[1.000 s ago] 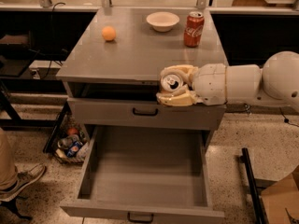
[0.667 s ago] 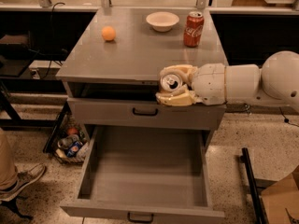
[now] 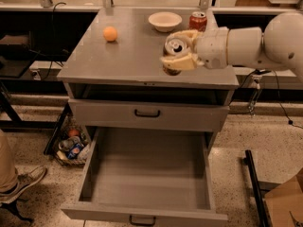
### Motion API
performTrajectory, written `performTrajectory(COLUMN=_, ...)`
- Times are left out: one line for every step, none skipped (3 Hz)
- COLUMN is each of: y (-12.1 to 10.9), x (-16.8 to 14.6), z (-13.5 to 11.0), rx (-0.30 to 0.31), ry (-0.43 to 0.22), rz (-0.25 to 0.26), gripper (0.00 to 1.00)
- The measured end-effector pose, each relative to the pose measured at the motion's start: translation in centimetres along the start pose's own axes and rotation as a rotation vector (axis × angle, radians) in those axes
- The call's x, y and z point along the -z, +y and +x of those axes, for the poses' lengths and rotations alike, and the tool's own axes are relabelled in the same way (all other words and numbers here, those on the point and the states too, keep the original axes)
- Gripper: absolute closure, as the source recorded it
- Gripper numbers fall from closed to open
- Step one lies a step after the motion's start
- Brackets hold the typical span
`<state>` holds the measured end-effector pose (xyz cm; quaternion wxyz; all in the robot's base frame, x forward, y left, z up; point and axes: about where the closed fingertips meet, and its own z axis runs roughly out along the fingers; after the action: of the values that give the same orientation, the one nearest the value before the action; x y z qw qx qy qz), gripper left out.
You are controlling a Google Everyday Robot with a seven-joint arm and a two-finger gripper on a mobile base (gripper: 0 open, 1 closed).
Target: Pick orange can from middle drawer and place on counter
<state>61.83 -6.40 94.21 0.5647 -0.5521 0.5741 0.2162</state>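
My gripper point(image 3: 179, 52) is shut on the orange can point(image 3: 174, 49), its cream fingers point(image 3: 182, 61) clasped on either side of the can. The can's silver pull-tab top shows between them, and its base is at the counter point(image 3: 123, 56) near the front right edge; I cannot tell whether it touches. The white arm reaches in from the right. The middle drawer point(image 3: 149, 174) is pulled fully open below, wide and grey, and nothing shows inside it. The drawer above it point(image 3: 147, 113) is closed.
On the counter are a round orange ball point(image 3: 110, 33) at the back left, a white bowl point(image 3: 164, 21) at the back, and a red Coca-Cola can point(image 3: 198, 21) right behind my gripper. A basket of litter point(image 3: 71, 145) and a person's shoe point(image 3: 23, 183) are at the left on the floor.
My gripper with the orange can has moved up and back from in front of the cabinet's top edge to over the counter's front right part.
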Motion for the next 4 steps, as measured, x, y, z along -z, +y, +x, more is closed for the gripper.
performTrajectory(y=-4.0, x=-0.6, z=0.7, rx=-0.086, ry=0.038, rz=0.048, gripper=1.0)
performTrajectory(y=-6.6, x=-1.4, z=2.8, rx=-0.22, ry=0.056, rz=0.078, gripper=1.0)
performTrajectory(y=-8.2, x=-1.9, z=4.5, rx=-0.323, ry=0.068, rz=0.085, gripper=1.0)
performTrajectory(y=-9.3, x=-2.4, z=6.3, rx=-0.403, ry=0.086, rz=0.079, gripper=1.0)
